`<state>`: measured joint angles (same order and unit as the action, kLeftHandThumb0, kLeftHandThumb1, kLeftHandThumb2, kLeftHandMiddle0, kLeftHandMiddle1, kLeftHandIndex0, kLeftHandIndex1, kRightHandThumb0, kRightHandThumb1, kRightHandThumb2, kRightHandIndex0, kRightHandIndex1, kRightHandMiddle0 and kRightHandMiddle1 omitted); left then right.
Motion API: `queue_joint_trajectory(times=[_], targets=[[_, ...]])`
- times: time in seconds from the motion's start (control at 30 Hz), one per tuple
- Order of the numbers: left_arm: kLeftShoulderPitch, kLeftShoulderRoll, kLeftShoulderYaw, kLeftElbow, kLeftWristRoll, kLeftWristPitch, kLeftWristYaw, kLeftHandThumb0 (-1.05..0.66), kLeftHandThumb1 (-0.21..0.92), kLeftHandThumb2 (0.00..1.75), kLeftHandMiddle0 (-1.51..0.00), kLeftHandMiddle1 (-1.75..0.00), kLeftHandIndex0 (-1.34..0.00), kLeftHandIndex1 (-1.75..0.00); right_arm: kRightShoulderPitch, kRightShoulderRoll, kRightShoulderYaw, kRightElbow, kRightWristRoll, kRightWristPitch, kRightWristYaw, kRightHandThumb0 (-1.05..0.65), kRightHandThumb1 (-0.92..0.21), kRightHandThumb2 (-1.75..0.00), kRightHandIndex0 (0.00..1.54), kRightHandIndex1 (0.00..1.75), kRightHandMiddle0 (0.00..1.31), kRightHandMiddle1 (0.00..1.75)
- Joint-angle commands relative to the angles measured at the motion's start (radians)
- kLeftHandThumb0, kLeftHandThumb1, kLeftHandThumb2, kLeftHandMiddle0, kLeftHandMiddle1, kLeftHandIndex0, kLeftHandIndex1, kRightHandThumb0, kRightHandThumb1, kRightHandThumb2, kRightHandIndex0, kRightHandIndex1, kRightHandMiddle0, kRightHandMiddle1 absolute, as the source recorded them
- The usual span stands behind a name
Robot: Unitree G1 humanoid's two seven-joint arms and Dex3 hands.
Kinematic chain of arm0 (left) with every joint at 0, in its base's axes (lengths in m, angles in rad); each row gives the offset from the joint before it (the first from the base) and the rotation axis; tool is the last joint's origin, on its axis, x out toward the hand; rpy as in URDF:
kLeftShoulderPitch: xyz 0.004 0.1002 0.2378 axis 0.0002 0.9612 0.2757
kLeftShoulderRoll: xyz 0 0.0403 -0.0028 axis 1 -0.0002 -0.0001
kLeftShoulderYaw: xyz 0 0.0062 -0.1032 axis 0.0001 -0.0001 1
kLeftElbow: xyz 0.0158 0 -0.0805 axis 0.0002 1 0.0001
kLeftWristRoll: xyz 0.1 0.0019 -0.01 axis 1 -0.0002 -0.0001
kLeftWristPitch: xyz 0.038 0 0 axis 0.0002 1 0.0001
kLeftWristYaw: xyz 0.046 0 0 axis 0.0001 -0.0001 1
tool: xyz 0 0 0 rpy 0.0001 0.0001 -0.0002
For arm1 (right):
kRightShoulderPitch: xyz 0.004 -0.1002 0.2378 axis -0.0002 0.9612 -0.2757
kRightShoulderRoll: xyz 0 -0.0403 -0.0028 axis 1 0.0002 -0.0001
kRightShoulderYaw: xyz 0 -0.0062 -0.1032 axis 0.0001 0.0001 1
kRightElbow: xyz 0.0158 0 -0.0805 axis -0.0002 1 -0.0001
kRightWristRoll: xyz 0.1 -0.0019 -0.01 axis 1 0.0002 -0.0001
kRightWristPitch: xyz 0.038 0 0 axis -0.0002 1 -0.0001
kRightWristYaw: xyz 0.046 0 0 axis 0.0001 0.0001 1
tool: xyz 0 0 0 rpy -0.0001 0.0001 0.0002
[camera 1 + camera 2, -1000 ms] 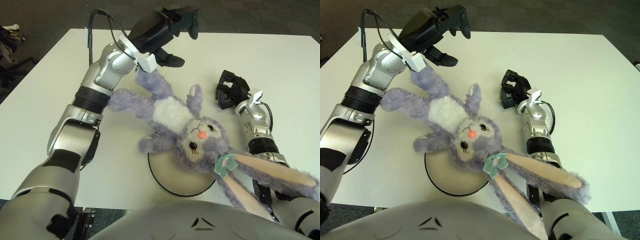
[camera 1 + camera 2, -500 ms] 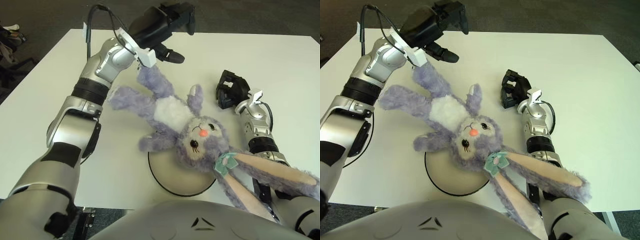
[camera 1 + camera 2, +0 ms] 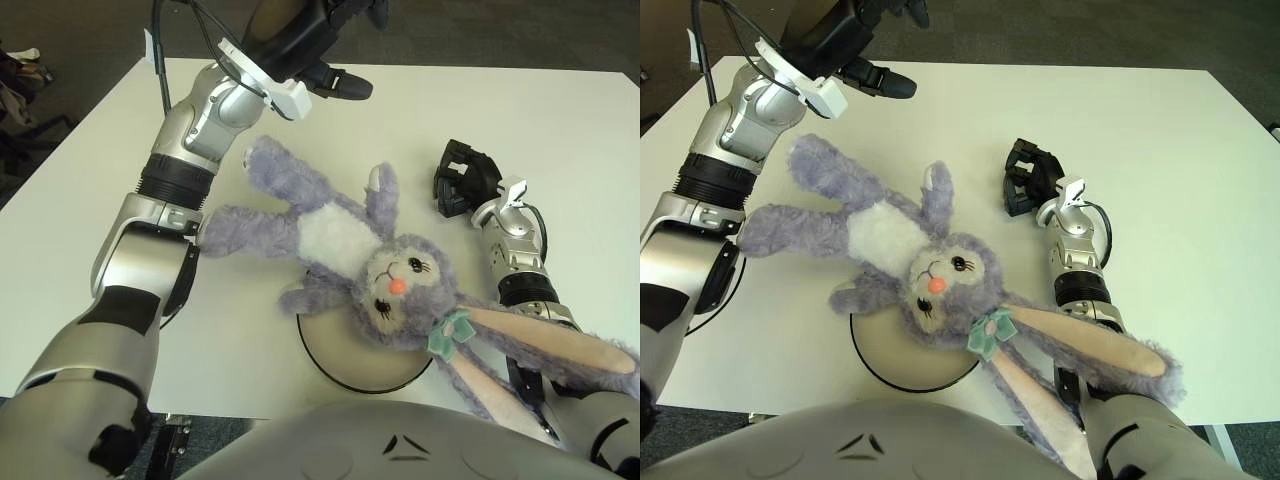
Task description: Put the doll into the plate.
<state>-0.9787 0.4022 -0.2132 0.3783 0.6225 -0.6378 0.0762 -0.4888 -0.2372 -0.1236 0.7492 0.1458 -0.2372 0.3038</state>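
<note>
White bench (image 3: pixel 90 180) is carrying everything. I'm seeing left hand (image 3: pixel 300 45) hovering above the far-left bench, fingers spread, holding nothing. Purple doll (image 3: pixel 345 245) is lying flat, head overlapping plate (image 3: pixel 345 365). Right hand (image 3: pixel 462 180) is idling right of doll, fingers curled, empty.

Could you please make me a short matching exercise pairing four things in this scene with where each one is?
1. doll
2. plate
3. left hand
4. right hand

a. raised over the table's far edge, fingers spread
b. beside the doll's right, fingers curled
c. sprawled on the table, head over the plate
d. near edge, partly covered

Pairs: 1-c, 2-d, 3-a, 4-b
</note>
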Motion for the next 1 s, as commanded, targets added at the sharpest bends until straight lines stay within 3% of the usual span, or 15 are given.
queue_joint_trajectory(times=[0.0,0.2,0.23,0.33,0.53,0.6,0.77,0.97], targets=[[0.025,0.023,0.011,-0.023,-0.013,0.025,-0.024,-0.35,0.92,0.48,-0.48,-1.74,-0.23,-1.71,0.084,0.004,0.013,0.080,-0.025,0.064,0.000,-0.01,0.06,-1.75,0.89,1.74,0.67,1.75],[0.034,0.047,0.022,-0.047,-0.030,0.029,-0.043,-0.35,0.92,0.50,-0.47,-1.75,-0.20,-1.73,0.085,0.004,0.015,0.079,-0.027,0.070,-0.003,-0.01,0.06,-1.75,0.89,1.74,0.67,1.75],[0.035,0.051,0.024,-0.049,-0.033,0.026,-0.045,-0.45,0.88,0.57,-0.46,-1.75,-0.15,-1.58,0.085,0.004,0.015,0.079,-0.028,0.070,-0.004,-0.01,0.06,-1.75,0.89,1.75,0.67,1.75],[0.033,0.083,0.031,-0.047,-0.057,-0.004,-0.069,-0.59,0.82,0.69,-0.43,-1.75,-0.07,-1.36,0.084,0.004,0.015,0.082,-0.027,0.069,-0.002,-0.01,0.06,-1.75,0.89,1.75,0.67,1.75],[0.035,0.111,0.037,-0.031,-0.102,-0.039,-0.104,-0.67,0.86,0.72,-0.20,-1.69,-0.01,-1.20,0.082,0.004,0.015,0.088,-0.028,0.060,-0.003,-0.01,0.06,-1.75,0.89,1.74,0.67,1.75],[0.034,0.117,0.039,-0.028,-0.103,-0.042,-0.103,-0.68,0.87,0.72,-0.17,-1.66,0.00,-1.19,0.082,0.004,0.015,0.087,-0.029,0.061,-0.004,-0.01,0.06,-1.75,0.89,1.74,0.67,1.75],[0.027,0.122,0.038,-0.021,-0.046,0.020,-0.081,-0.66,0.84,0.75,-0.15,-1.20,0.00,-1.25,0.086,0.006,0.016,0.072,-0.028,0.068,-0.008,-0.01,0.06,-1.75,0.89,1.74,0.67,1.75],[0.043,0.108,0.038,0.001,-0.026,0.072,-0.052,-0.64,0.79,0.80,-0.19,-1.14,-0.01,-1.34,0.097,0.012,0.017,0.044,-0.024,0.067,-0.010,-0.01,0.06,-1.75,0.89,1.74,0.67,1.75]])
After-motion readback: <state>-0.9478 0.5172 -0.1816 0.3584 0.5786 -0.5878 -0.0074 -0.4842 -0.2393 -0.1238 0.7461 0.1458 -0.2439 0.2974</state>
